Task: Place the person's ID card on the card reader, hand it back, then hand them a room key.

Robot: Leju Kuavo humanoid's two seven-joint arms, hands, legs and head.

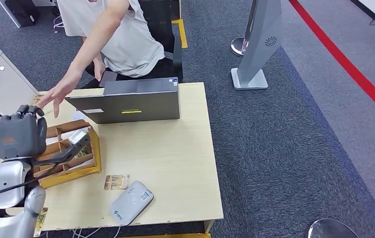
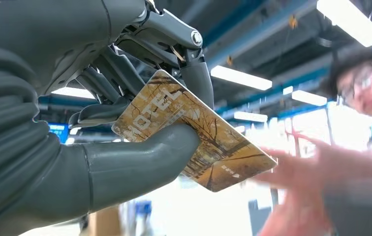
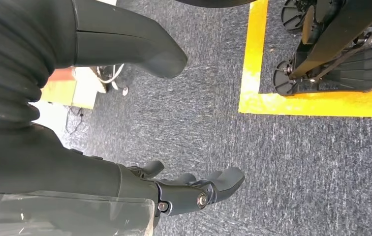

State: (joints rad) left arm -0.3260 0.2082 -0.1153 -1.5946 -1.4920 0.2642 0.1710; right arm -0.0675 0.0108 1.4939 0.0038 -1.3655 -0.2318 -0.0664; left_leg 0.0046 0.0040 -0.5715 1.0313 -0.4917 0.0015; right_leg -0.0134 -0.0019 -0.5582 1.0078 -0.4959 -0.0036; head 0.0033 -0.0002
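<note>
Pale wooden table stands on dark grey carpet crossed by a red line

laptop blocks far edge, right tabletop seemingly free

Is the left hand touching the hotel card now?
Touching. The left wrist view shows the left hand pinching the hotel card between thumb and fingers.

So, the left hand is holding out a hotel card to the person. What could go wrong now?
1. The left hand pinches the hotel card around its middle, but it may slip before the person's hand closes on it.
2. The person's hand looks blurred, so the two hands could bump.
3. If dropped, the card could fall into the wooden organiser below.
</note>
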